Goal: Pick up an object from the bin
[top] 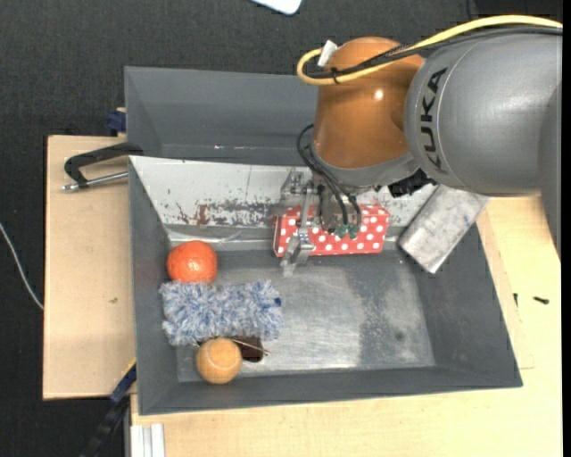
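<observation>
**Q:** Item and location?
**A:** Red cardboard box with white dots [370, 236], at the back wall of the grey metal bin [145, 294], long axis lying along that wall.

**Q:** Gripper [321, 236]?
**A:** Directly over the box's left half, jaws spread apart along the box's length.

Dark textured floor [53, 62] around grey metal bin [214, 107]; white item [278, 4] at top edge.

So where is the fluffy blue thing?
The fluffy blue cloth lies at the camera view's left, in the bin, between the orange ball above and the tan ball below.
</observation>
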Controlling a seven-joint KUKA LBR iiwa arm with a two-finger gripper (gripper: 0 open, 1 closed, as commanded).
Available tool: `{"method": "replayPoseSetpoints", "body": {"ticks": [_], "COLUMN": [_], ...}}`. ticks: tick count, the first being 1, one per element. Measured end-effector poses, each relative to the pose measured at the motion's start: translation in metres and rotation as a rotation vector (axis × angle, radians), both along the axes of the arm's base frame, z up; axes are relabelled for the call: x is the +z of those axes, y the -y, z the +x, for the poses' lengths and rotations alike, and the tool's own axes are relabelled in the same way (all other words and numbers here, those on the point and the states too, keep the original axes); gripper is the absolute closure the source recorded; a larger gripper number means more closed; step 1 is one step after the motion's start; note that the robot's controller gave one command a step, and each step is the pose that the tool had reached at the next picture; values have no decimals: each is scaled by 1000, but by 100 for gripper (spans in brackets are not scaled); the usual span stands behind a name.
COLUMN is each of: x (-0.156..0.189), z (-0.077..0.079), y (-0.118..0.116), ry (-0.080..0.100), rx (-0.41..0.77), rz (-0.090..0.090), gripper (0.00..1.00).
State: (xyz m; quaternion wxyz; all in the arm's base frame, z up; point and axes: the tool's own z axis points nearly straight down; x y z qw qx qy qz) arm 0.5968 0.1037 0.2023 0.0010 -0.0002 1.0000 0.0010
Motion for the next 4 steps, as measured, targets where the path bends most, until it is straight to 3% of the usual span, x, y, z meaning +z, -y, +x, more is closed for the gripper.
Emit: {"method": "replayPoseSetpoints", "body": {"ticks": [1, 2, 3, 4], "x": [-47, -127, -127, 40], "z": [-12, -35, -35, -32], "y": [-18, -16, -16, -46], "ry": [3, 1, 1, 10], "rx": [92, 158, 157, 260], "rz": [-1, 1, 1, 0], "gripper": [0, 100, 100, 100]}}
